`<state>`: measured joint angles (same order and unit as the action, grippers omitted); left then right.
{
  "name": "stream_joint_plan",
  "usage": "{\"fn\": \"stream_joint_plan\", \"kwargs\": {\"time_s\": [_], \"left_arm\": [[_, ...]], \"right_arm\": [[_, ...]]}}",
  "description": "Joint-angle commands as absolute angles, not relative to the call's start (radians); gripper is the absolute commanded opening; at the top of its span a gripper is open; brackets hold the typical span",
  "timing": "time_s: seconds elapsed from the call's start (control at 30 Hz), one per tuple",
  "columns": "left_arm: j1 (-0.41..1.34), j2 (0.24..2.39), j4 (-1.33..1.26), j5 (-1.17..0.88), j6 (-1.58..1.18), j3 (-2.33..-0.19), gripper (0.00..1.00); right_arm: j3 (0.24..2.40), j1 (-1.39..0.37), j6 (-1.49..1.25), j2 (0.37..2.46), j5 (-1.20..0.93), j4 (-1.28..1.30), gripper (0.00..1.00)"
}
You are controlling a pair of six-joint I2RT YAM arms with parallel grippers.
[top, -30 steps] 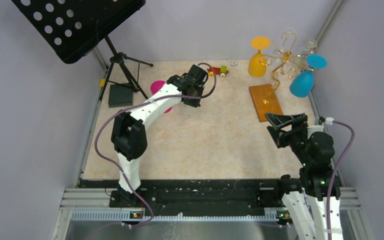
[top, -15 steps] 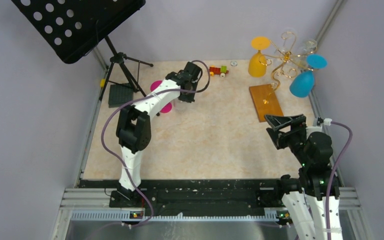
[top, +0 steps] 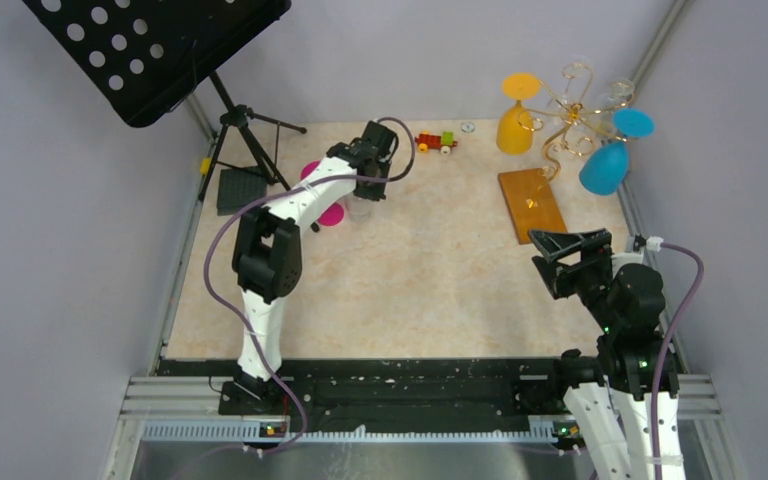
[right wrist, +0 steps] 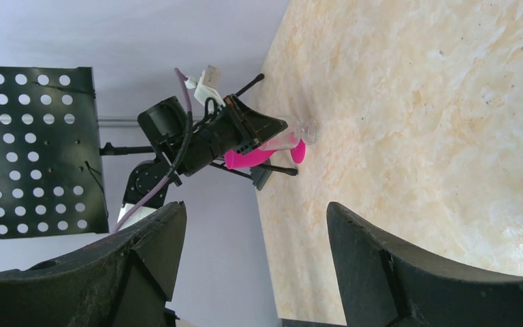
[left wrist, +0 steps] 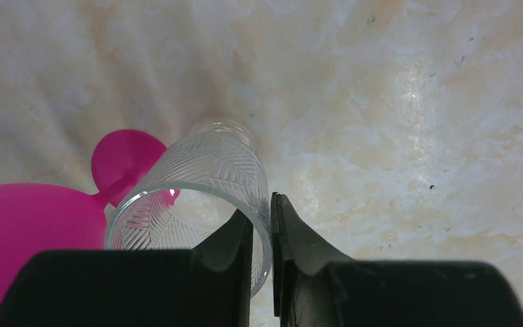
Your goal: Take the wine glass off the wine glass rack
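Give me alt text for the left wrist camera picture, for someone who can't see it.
The left gripper pinches the rim wall of an upright clear, herringbone-patterned drinking glass, with one black finger inside and one outside. To the left of it, a magenta wine glass stands upright on the beige marbled tabletop.

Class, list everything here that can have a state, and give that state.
Left claw, shut on the clear glass rim.
Clear glass, upright, mouth up.
Pink wine glass, standing upright.
Right claw, open, empty.
Yellow wine glass, hanging inverted on the wine glass rack.
Blue wine glass, likewise hanging.
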<state>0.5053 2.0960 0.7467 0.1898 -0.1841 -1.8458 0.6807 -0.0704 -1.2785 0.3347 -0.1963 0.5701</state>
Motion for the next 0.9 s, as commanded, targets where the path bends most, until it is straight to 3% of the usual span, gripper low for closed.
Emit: {"fn": "stream_joint_plan", "kwargs": {"time_s": [0.0,0.47,0.87], "left_arm": [[0.491,2.074,0.693,0.193,-0.172,-1.871,0.01],[0.479,2.068,0.67,0.143,-0.161,-1.851,0.08],[0.478,2.033,0.667,0.174,-0.162,-1.836,0.41]], "right_arm": [[0.68,-0.077,-1.277,0.331,-0.206,0.554,0.77],[0.671,-0.077,-1.29,0.333,-0.216,0.547,0.76],[0.666,-0.077,-1.299,0.345,-0.235,0.529,0.75]]}}
